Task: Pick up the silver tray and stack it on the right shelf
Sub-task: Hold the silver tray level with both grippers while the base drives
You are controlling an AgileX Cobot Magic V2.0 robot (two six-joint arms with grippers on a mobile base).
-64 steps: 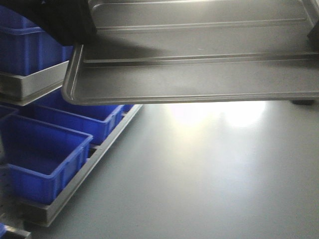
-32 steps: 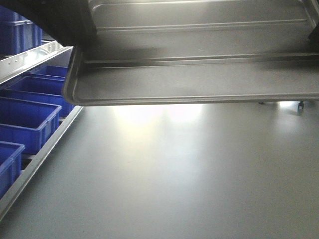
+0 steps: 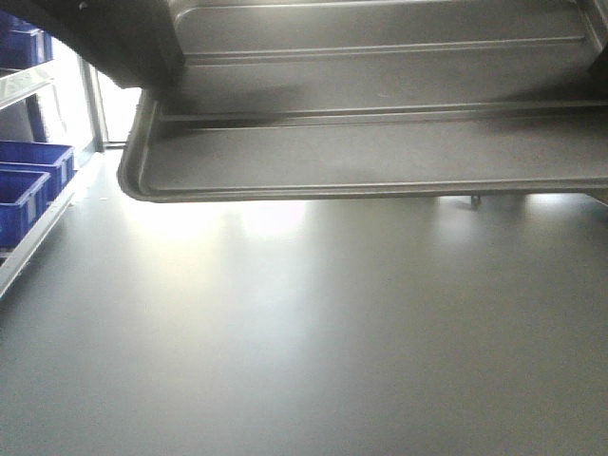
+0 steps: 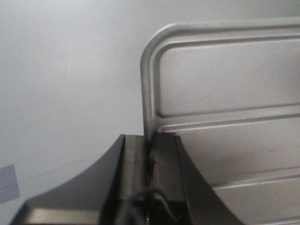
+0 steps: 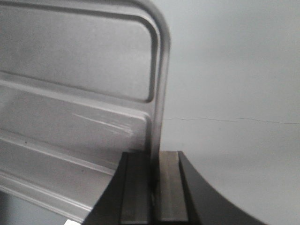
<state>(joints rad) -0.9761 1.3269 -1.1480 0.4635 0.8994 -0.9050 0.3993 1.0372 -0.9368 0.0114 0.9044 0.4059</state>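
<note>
The silver tray point(image 3: 380, 152) hangs level above the grey floor across the top of the front view, its two long ridges showing. My left gripper point(image 4: 150, 140) is shut on the tray's point(image 4: 225, 84) left rim, one finger on each side of the edge. On the opposite rim of the tray point(image 5: 79, 70), my right gripper point(image 5: 156, 154) is shut in the same way. The dark body of my left arm point(image 3: 114, 38) covers the tray's upper left corner in the front view. The right shelf is out of view.
Blue bins point(image 3: 28, 180) on a steel rack with a sloping front rail point(image 3: 28, 249) stand at the far left edge. A bright doorway or window point(image 3: 104, 104) glares behind them. A thin leg of some stand point(image 3: 473, 200) shows under the tray. Bare grey floor point(image 3: 332, 342) lies below.
The whole view has swung to the right: the blue bins and rack slid left, nearly out of frame. The tray stays fixed in both grippers at the same place in the picture.
</note>
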